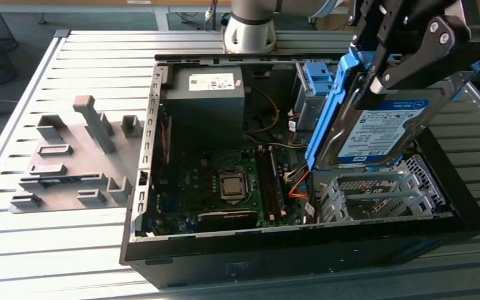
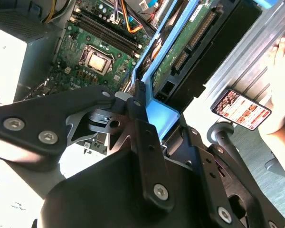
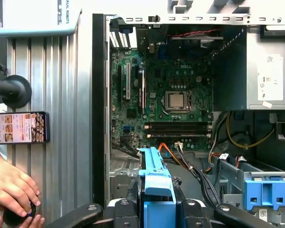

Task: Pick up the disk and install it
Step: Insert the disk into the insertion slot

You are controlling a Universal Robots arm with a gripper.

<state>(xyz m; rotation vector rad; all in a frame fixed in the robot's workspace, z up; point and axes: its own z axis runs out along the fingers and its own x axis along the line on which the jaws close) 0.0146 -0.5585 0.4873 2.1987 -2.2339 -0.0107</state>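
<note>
Exterior view: gripper [image 1: 390, 65] is clamped on the disk [image 1: 382, 128], holding it tilted, label facing out, in the air just above the metal drive cage [image 1: 374, 194] at the front corner of the open PC case [image 1: 307, 250]. Pickup is done; disk isn't seated in the cage yet, so install is left. Blue frame [image 3: 156, 175] shows in first wrist view over the motherboard [image 3: 175, 99].

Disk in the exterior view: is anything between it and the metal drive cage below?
Nothing visible. The hand holds the disk tilted above the open computer case; the drive cage sits directly below its lower edge, open-topped, with orange cables off to the side.
</note>
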